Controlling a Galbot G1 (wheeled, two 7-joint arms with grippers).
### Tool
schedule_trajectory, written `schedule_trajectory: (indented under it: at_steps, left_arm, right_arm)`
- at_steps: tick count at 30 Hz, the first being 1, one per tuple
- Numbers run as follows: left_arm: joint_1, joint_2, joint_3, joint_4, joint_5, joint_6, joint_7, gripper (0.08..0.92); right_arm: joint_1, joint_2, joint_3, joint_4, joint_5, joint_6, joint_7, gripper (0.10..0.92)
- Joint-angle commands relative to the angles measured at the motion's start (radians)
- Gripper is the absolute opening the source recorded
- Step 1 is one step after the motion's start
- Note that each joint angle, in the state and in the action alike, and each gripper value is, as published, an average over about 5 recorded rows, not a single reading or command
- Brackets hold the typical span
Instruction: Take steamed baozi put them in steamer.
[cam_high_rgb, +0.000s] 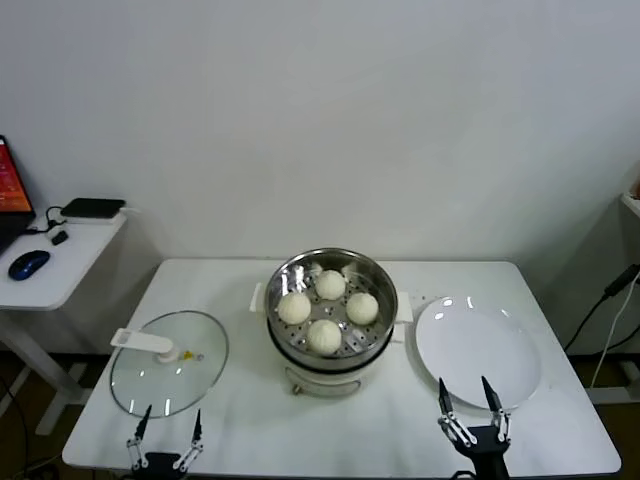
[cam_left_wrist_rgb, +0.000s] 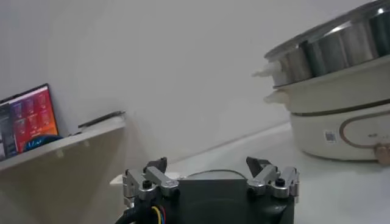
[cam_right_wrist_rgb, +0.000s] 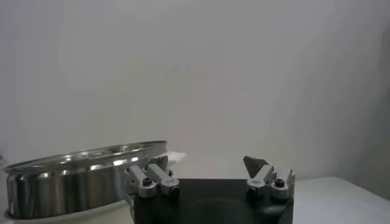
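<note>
At the tabletop's (cam_high_rgb: 250, 440) near edge the left gripper (cam_high_rgb: 167, 428) and right gripper (cam_high_rgb: 468, 398) hang spread wide and hold nothing, the left just before the lid (cam_high_rgb: 170, 362), the right over the plate's (cam_high_rgb: 478, 348) near rim. Between lid and plate, bare tabletop runs to the steamer (cam_high_rgb: 331, 302). Four baozi (cam_high_rgb: 325, 336) sit inside, clear of its rim.

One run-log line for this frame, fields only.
baozi: all four in steamer | plate: bare | left gripper: open, near table edge by glass lid | right gripper: open, by plate
</note>
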Motion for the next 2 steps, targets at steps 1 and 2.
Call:
schedule_trajectory:
  at_steps: [1,2]
  left_arm:
    - [0.003,-0.049,0.000,-0.006,0.001,0.001,0.001,0.823]
    - [0.004,-0.049,0.000,-0.006,0.001,0.001,0.001,0.823]
  right_arm:
    - [-0.020,0.010,0.006,-0.004,-0.009,0.007,0.003,0.823]
    - [-0.020,0.011,0.006,-0.003,-0.010,0.007,0.003,0.823]
